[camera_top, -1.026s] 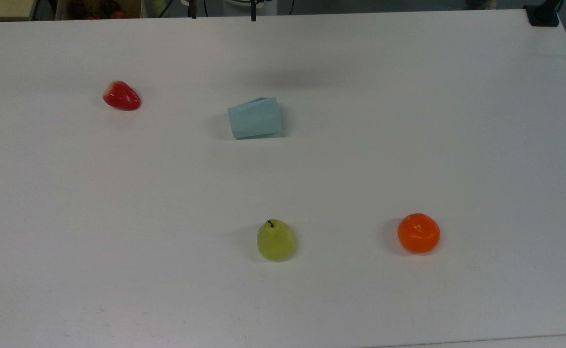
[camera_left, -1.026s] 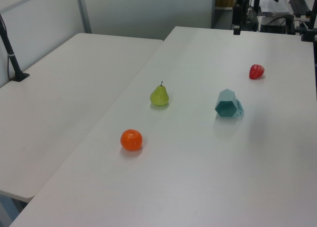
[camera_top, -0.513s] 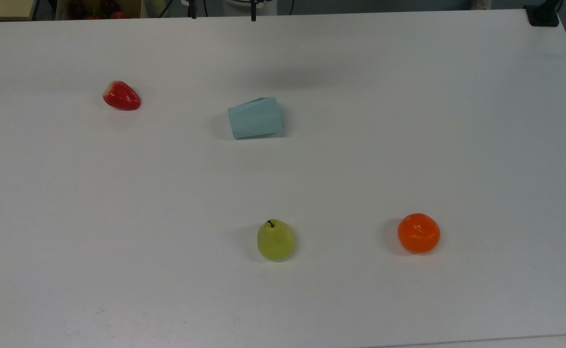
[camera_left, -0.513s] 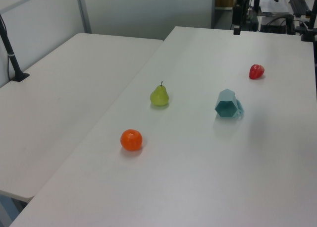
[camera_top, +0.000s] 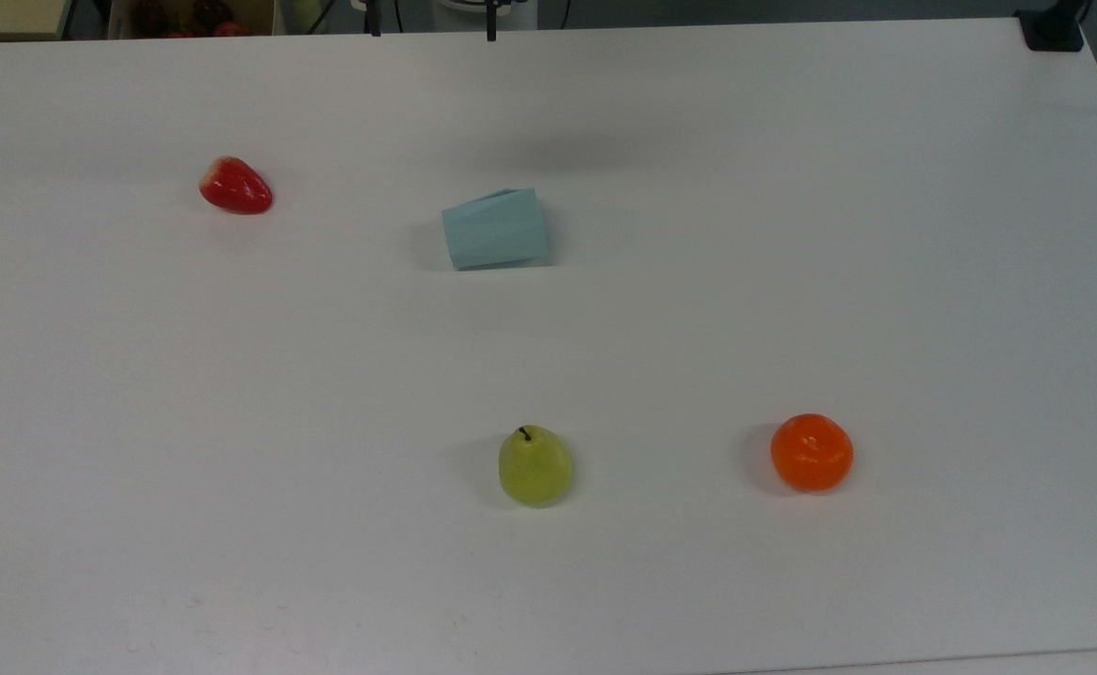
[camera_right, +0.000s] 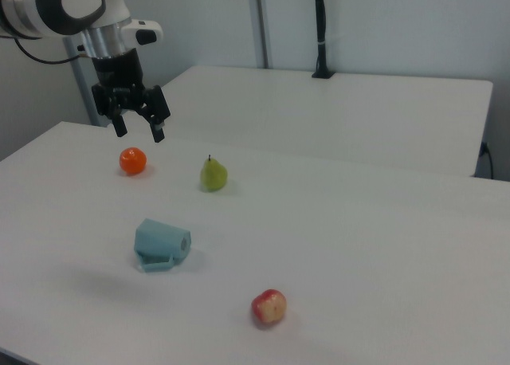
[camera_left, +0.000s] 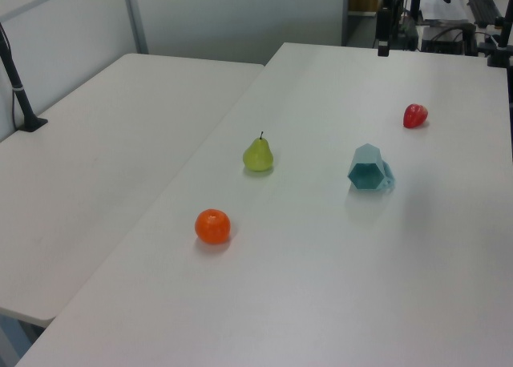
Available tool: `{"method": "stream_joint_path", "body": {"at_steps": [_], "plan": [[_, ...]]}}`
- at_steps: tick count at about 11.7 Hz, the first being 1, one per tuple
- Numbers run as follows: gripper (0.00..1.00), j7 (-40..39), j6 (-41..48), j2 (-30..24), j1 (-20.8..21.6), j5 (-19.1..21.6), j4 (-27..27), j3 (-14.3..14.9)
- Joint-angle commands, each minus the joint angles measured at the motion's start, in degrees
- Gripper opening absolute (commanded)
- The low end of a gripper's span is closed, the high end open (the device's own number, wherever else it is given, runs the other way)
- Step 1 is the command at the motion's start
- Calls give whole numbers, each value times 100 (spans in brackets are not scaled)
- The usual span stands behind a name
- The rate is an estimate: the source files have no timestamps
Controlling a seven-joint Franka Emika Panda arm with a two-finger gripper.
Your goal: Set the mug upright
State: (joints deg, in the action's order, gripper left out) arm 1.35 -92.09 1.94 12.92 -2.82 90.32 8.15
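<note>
Gripper (camera_right: 139, 128) position: raised well above the white table (camera_right: 358, 245), in the upper left of the right view, pointing downward from the arm's white wrist (camera_right: 107, 30). Both black fingers (camera_right: 158, 130) are spread apart with a clear gap between them, and nothing is held between them. As the right view shows it, the gripper appears above the orange (camera_right: 133, 161), though well clear of it.

Mug (camera_top: 495, 229) position: lying on its side on the table, near the middle of the surface in the top view. It is pale blue-teal with flat faceted sides. In the top view its narrower end points toward the top view's left and its wider end toward the top view's right. In the left view the mug (camera_left: 369, 169) presents one hexagonal end to the camera. In the right view the mug (camera_right: 162, 242) lies with its round-looking end toward the right view's right. It touches no other object.

Other objects on the table:
- Red strawberry-shaped fruit (camera_top: 235, 186): toward the top view's upper left, well apart from the mug.
- Green pear (camera_top: 534, 466): upright with stem up, below the mug in the top view.
- Orange (camera_top: 812, 452): to the top view's right of the pear, well apart from it.

A second white table (camera_left: 96, 167) stands alongside, at the left view's left.
</note>
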Motion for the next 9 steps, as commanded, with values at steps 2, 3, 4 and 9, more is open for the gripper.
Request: {"method": "stream_joint_path", "body": {"at_steps": [2, 3, 4, 9], "plan": [[100, 14, 42, 43, 27, -218, 55, -522], [100, 180, 50, 43, 36, -315, 82, -760], [100, 391, 51, 43, 44, -351, 125, -971], [100, 1138, 86, 16, 385, -841, 275, -1834]]}}
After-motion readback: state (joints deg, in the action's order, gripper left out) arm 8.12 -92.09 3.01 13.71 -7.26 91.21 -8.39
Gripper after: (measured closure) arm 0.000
